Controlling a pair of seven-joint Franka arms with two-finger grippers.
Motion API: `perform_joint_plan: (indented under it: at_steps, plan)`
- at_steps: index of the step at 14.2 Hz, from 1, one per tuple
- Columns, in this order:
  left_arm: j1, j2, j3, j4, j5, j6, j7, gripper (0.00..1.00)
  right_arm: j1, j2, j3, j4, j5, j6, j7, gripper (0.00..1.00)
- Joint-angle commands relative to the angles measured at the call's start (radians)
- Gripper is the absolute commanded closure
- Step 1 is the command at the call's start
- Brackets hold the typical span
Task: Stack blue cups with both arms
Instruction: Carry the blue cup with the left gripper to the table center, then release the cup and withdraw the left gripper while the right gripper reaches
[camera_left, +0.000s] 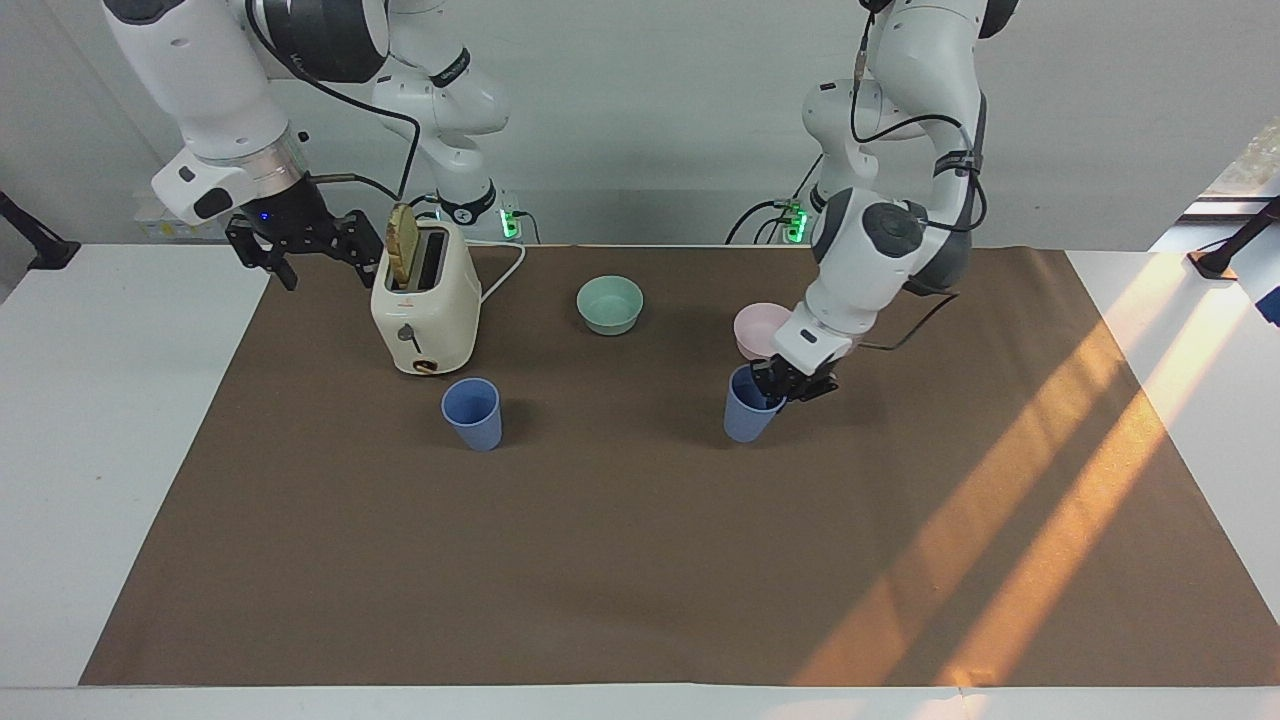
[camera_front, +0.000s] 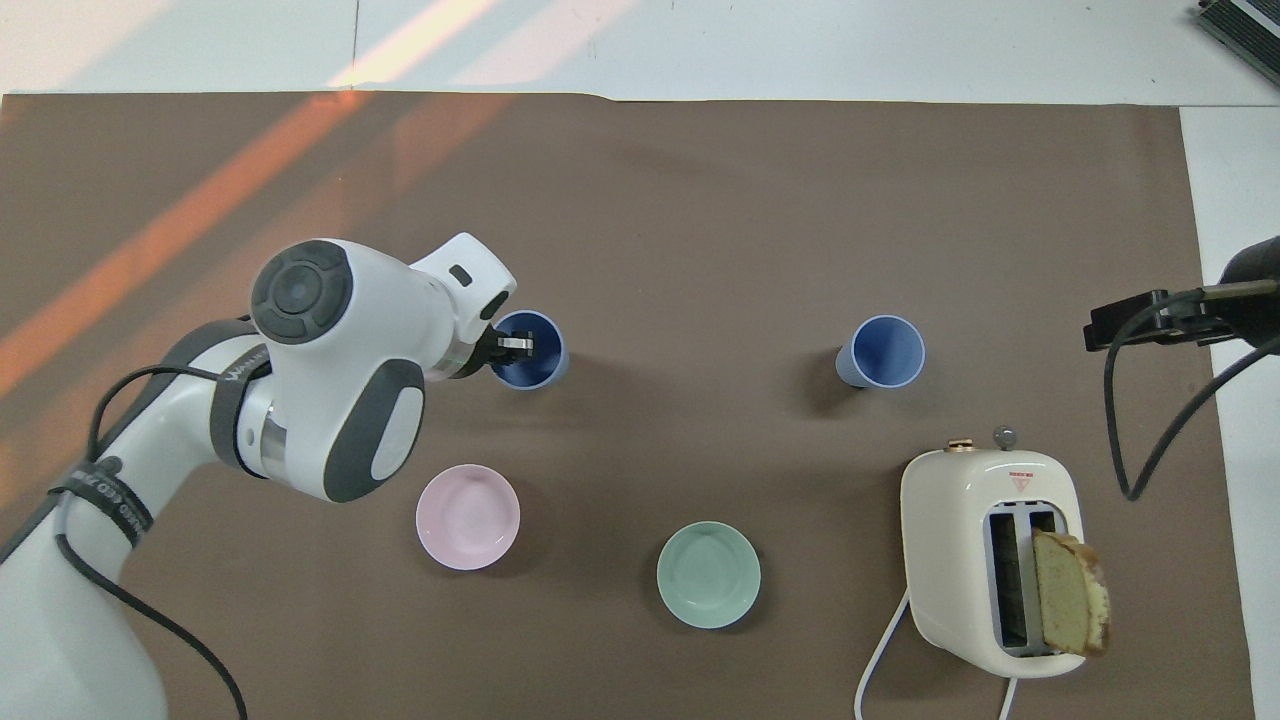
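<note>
Left arm (camera_front: 330, 400) reaches over the brown mat (camera_left: 640, 560); left gripper (camera_left: 790, 385) pinched tight on the rim of one blue cup (camera_left: 748, 408), just off the mat by the pink bowl (camera_left: 757, 325). Right gripper (camera_left: 305, 245) hangs with fingers spread wide, empty, beside the toaster (camera_left: 425, 310). Second blue cup (camera_left: 472, 413) stands upright on the mat, farther from the robots than the toaster.

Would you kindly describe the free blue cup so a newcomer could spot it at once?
Start at the cream toaster holding a bread slice. The blue cup stands upright just beside it, farther from the robots. Unlike the other blue cup, no end effector grips it.
</note>
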Motion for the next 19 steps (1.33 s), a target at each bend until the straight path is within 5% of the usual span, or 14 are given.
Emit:
perform_joint_plan:
  at_steps: [1, 4, 10, 12, 19]
  plan:
    - [-0.01, 0.009, -0.048, -0.034, 0.028, 0.069, -0.081, 1.0, 0.0, -0.011, 0.005, -0.01, 0.006, 0.011, -0.023, 0.0]
    - [-0.013, 0.038, -0.068, -0.029, 0.028, 0.124, -0.124, 1.0, -0.004, -0.011, 0.004, -0.01, 0.006, 0.011, -0.023, 0.0]
    - [-0.02, 0.032, -0.068, -0.019, 0.028, 0.103, -0.137, 0.15, -0.004, -0.011, 0.004, -0.01, 0.006, 0.012, -0.026, 0.0]
    - [-0.014, 0.016, -0.062, -0.017, 0.026, 0.08, -0.132, 0.0, -0.004, -0.013, 0.004, -0.01, 0.004, 0.012, -0.029, 0.0]
    - [-0.025, -0.155, 0.126, -0.019, 0.028, -0.147, 0.082, 0.0, 0.005, -0.016, 0.004, -0.021, 0.004, 0.019, -0.023, 0.0]
